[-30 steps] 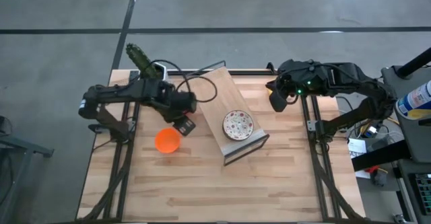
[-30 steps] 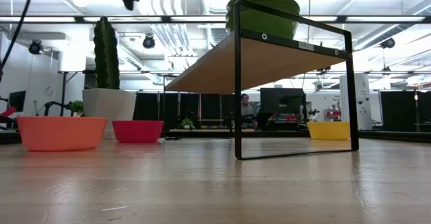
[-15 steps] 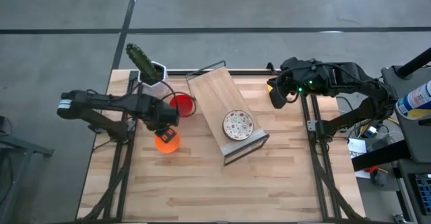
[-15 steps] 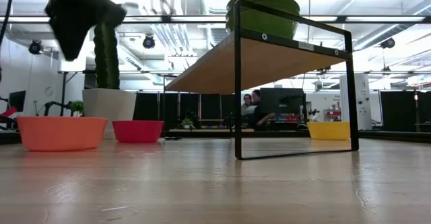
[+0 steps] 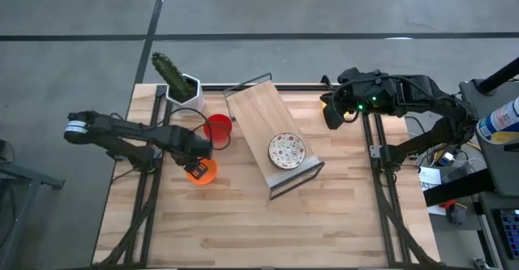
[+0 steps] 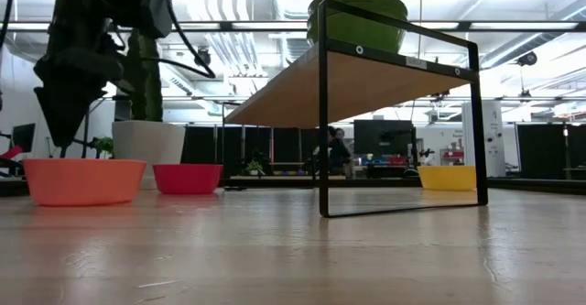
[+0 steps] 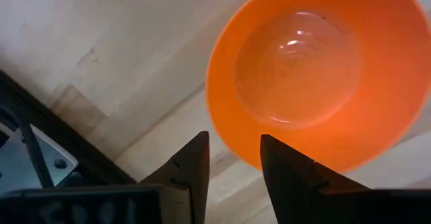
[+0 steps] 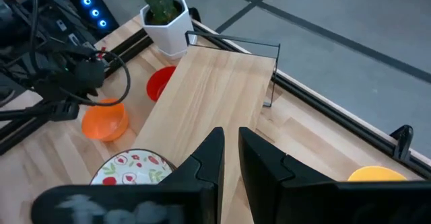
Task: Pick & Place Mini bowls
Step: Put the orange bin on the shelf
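The orange mini bowl [image 5: 203, 172] [image 6: 82, 180] [image 7: 316, 69] stands on its base at the table's left. My left gripper [image 5: 195, 161] [image 6: 57, 140] [image 7: 234, 158] is open and points down at the bowl's left rim, its fingers astride the rim and just above it. A red bowl [image 5: 217, 129] sits behind it. A white red-speckled bowl [image 5: 286, 151] rests on the wooden rack [image 5: 259, 112]. The yellow bowl [image 8: 376, 175] [image 6: 447, 177] sits at the far right. My right gripper [image 5: 332, 121] [image 8: 231, 150] waits there, shut, raised above the table.
A white hexagonal cactus pot [image 5: 183, 87] stands at the far left corner, close behind the red bowl. The black-framed rack lies slanted across the table's middle. Cables loop over the table near the left arm [image 5: 130, 130]. Bare wood spreads along the near side [image 5: 268, 229].
My left gripper has swung from beside the rack toward the table's left edge and come down until its fingertips are just over the orange bowl's rim. The red bowl, covered by the arm before, now shows. No bowl has moved.
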